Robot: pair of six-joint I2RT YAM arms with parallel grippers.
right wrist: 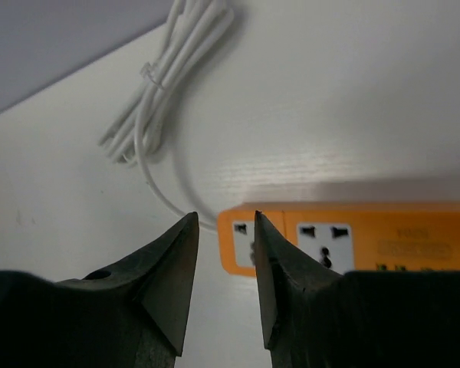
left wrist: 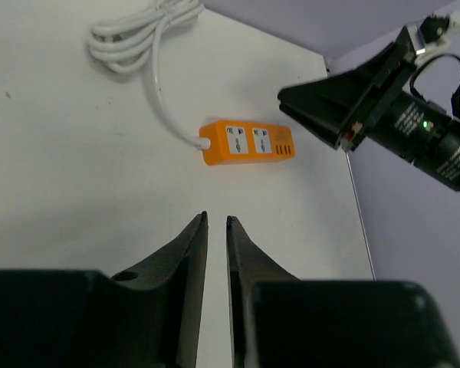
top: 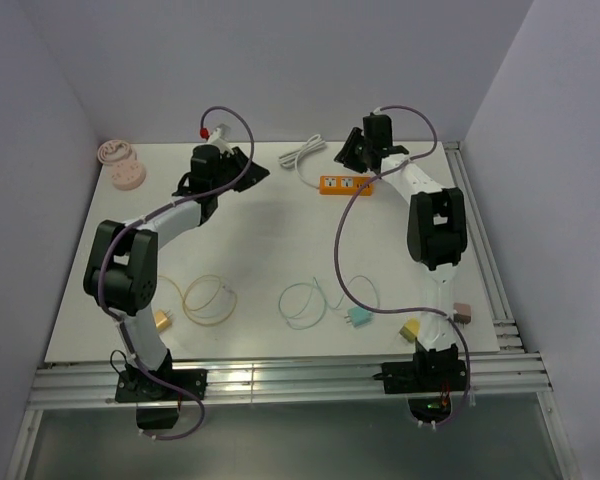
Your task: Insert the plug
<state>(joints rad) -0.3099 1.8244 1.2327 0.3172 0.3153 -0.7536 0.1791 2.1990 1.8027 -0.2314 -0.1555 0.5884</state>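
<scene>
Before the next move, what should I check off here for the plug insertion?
1. Plug held: not ok; the left gripper and the right gripper are both empty.
2. Sockets on the strip free: ok, nothing is plugged in.
3. Sockets facing up: ok.
4. A plug in sight: ok; the green plug lies at the near edge, far from both grippers.
5. Sockets free of the cord: ok, it lies coiled behind.

A white bench (top: 270, 250) stands in a pale lavender-grey booth. The plain back wall (top: 280, 60), left wall (top: 30, 150) and right wall (top: 560, 150) rise straight from its edges. Aluminium rails (top: 280, 384) run along the near edge and up the right side. The light is soft and even, with a bright glare on the near rails.
</scene>
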